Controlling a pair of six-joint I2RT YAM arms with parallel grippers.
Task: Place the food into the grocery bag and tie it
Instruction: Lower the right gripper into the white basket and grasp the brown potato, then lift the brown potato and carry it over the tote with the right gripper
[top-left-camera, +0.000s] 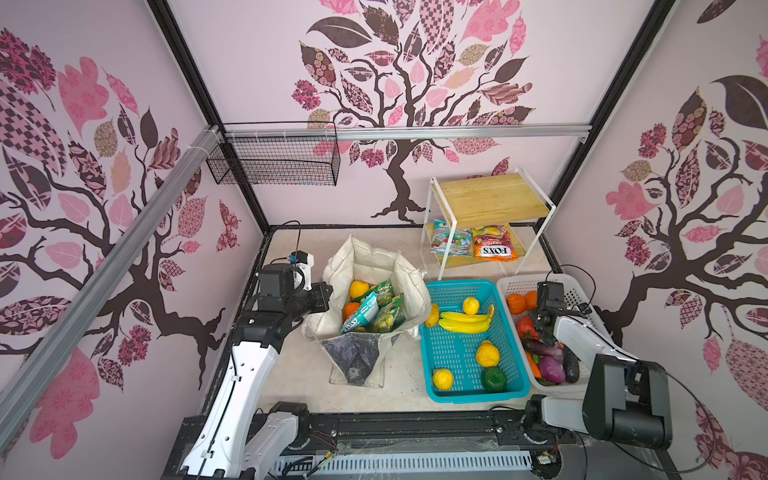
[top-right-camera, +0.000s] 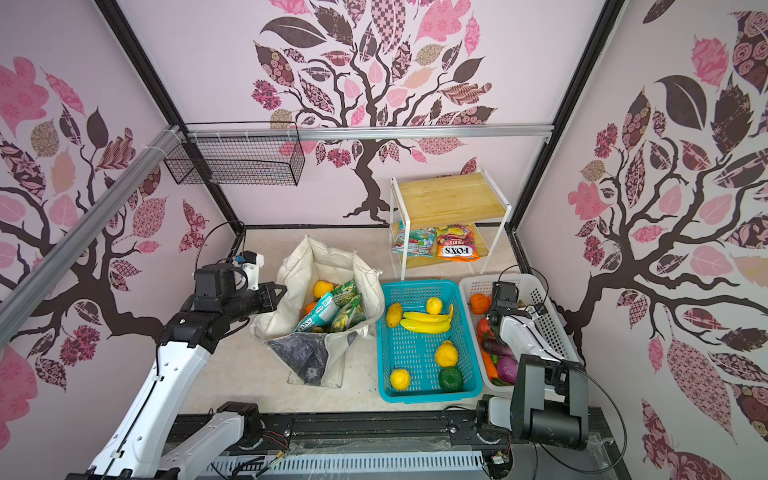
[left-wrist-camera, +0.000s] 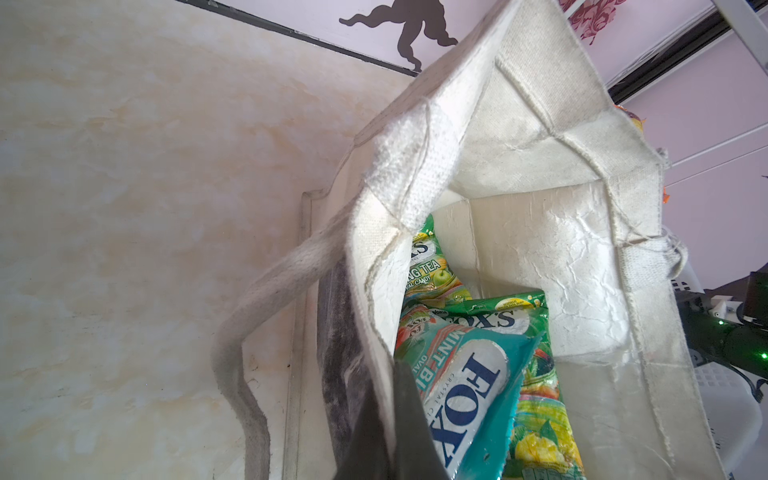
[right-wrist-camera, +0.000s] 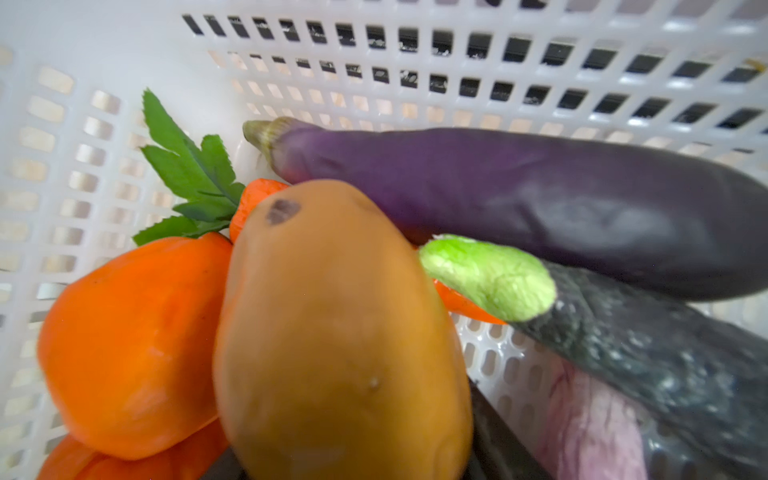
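Observation:
The cream grocery bag (top-left-camera: 376, 259) (top-right-camera: 318, 257) stands open left of centre in both top views. Inside it lie green and teal snack packets (top-left-camera: 374, 309) (left-wrist-camera: 469, 386) and an orange fruit (top-left-camera: 358, 289). My left gripper (top-left-camera: 328, 295) (top-right-camera: 276, 293) (left-wrist-camera: 386, 395) is shut on the bag's left rim, with cloth pinched between its dark fingers. My right gripper (top-left-camera: 542, 328) (right-wrist-camera: 349, 432) reaches down into the white basket (top-left-camera: 519, 284). Its fingers sit against both sides of a brown potato (right-wrist-camera: 332, 311). The arm hides this potato in both top views.
Yellow bananas (top-left-camera: 465, 320), yellow fruits and a green one lie in the teal basket (top-left-camera: 461, 284). Beside the potato are a purple eggplant (right-wrist-camera: 519, 187) and orange pieces (right-wrist-camera: 133, 340). Two more packets (top-left-camera: 494, 245) sit on the wooden shelf. A wire basket (top-left-camera: 274, 160) hangs at the back left.

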